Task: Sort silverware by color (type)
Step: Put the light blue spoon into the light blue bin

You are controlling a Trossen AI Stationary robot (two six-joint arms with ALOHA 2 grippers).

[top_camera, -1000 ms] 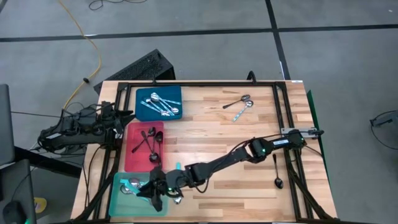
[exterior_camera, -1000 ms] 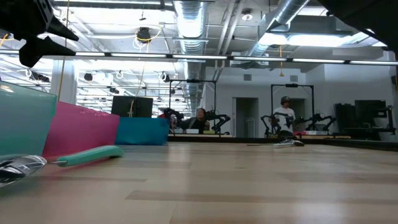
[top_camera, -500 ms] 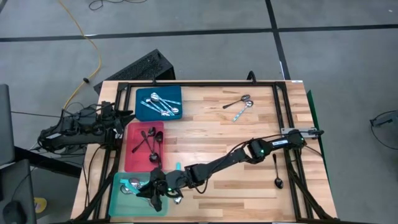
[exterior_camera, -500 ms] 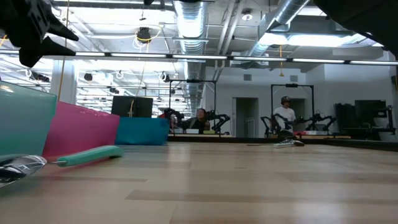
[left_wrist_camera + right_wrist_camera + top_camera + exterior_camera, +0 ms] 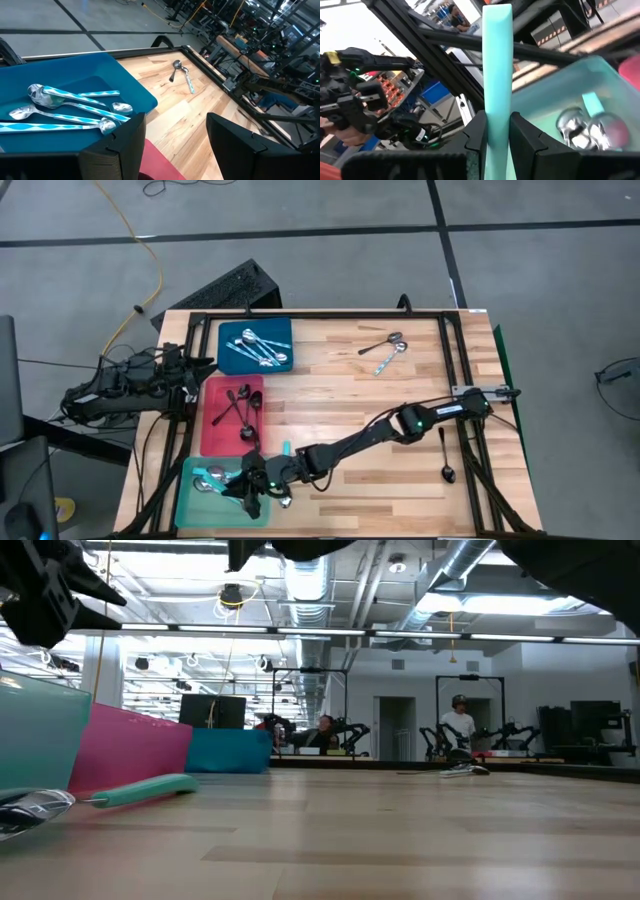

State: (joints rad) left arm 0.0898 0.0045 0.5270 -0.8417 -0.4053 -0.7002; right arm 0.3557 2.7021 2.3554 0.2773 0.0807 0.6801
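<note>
- Left gripper (image 5: 170,145) waits with jaws apart beside the blue tray (image 5: 228,360), which holds patterned-handled spoons (image 5: 260,348)
- Red tray (image 5: 210,435) holds black spoons (image 5: 240,408)
- Right gripper (image 5: 252,492) over teal tray (image 5: 190,505), clenched on a turquoise-handled spoon (image 5: 497,65)
- Left to sort: one turquoise-handled spoon beside the teal tray (image 5: 140,790), two spoons at the far side (image 5: 385,350), one black spoon at the right (image 5: 446,458)

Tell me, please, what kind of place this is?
Probably a robotics lab or workshop: exposed ceiling ducts, more robot arms on benches with people beside them in the background, and a wooden table in a black frame on grey floor.
</note>
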